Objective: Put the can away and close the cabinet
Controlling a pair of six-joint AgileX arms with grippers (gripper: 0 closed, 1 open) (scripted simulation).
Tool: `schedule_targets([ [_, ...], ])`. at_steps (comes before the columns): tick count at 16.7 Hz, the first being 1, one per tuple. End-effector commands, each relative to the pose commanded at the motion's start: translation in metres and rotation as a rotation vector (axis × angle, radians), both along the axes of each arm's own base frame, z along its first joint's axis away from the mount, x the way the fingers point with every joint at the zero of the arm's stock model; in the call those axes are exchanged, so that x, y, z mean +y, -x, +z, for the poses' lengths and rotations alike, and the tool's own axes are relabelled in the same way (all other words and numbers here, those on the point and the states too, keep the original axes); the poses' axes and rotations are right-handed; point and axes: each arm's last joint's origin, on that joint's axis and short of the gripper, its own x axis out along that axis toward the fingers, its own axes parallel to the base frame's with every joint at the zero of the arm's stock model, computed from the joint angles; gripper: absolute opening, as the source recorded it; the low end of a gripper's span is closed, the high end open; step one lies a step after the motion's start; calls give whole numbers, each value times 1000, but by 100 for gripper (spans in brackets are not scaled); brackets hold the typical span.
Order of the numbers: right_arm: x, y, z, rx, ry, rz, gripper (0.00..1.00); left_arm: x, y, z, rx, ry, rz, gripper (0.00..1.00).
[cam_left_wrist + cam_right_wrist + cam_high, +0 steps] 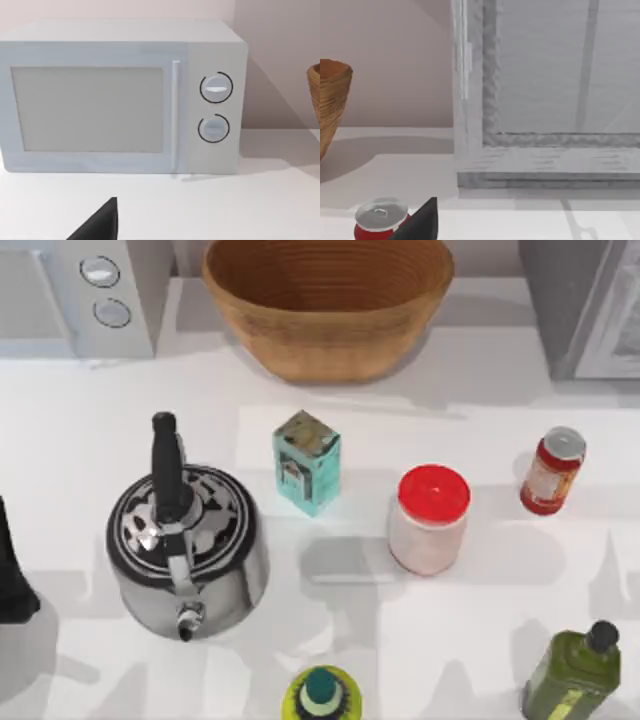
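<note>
On the table's right side, the can (551,471) stands upright, well apart from the jar (430,519) and near the cabinet (585,305) at the back right. Right wrist view has the can (381,220) just beside a dark finger (420,222), cabinet interior open ahead. Left finger (97,225) faces the microwave (120,97); left arm (12,570) parked at the left edge. Can't tell whether either gripper is apart or together.

Risks, as I judge them: grabbing the jar instead, since both are red; an off-centre pinch tipping the slim can; clipping the cabinet frame going in.

Count: one can, one jar, one kettle (185,540), one carton (307,461), one basket (328,302), two bottles (575,675) (321,695).
</note>
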Motion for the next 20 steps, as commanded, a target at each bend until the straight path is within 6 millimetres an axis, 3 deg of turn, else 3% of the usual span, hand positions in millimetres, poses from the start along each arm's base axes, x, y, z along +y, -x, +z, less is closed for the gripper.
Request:
schedule_targets([
  [8, 10, -12, 5, 85, -13, 35, 100, 0, 0, 0, 0, 0, 0, 100],
  [13, 32, -51, 18, 202, -32, 43, 100, 0, 0, 0, 0, 0, 0, 100],
  [16, 52, -86, 3, 328, -18, 26, 100, 0, 0, 0, 0, 0, 0, 100],
  [20, 78, -116, -33, 465, 14, -5, 100, 0, 0, 0, 0, 0, 0, 100],
])
